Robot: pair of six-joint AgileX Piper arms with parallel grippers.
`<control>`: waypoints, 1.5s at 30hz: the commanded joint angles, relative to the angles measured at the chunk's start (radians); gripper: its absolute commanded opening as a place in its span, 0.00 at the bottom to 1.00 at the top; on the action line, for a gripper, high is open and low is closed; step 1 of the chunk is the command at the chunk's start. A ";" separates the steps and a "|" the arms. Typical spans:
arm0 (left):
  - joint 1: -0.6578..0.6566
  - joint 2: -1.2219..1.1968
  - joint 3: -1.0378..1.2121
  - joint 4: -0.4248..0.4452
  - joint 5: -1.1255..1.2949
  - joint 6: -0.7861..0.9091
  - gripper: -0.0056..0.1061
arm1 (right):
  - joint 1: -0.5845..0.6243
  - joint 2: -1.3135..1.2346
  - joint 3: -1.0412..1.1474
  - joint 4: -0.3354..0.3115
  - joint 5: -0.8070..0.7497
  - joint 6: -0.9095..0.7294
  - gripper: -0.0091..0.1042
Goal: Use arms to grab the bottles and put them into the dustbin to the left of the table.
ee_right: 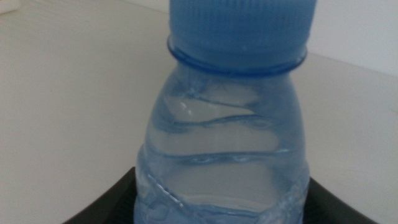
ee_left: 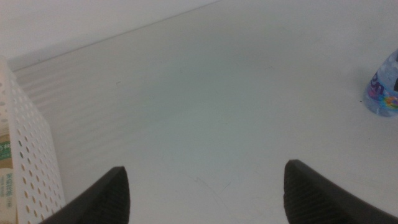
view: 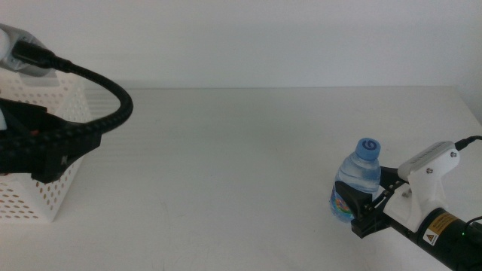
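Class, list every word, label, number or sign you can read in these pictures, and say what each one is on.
No text can be read.
Yellow warning label on the right arm: print too small.
Coloured label on the water bottle: blurred.
Green print on an item behind the dustbin wall: cut off, illegible.

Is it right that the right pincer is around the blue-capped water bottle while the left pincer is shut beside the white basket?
Not quite. The left pincer is open, as the left wrist view shows, beside the white basket. The right pincer is indeed around the blue-capped water bottle.
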 commanded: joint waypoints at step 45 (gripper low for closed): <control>-0.003 -0.009 -0.027 -0.025 -0.057 -0.012 0.73 | 0.279 0.363 -1.119 -0.375 0.444 0.446 0.08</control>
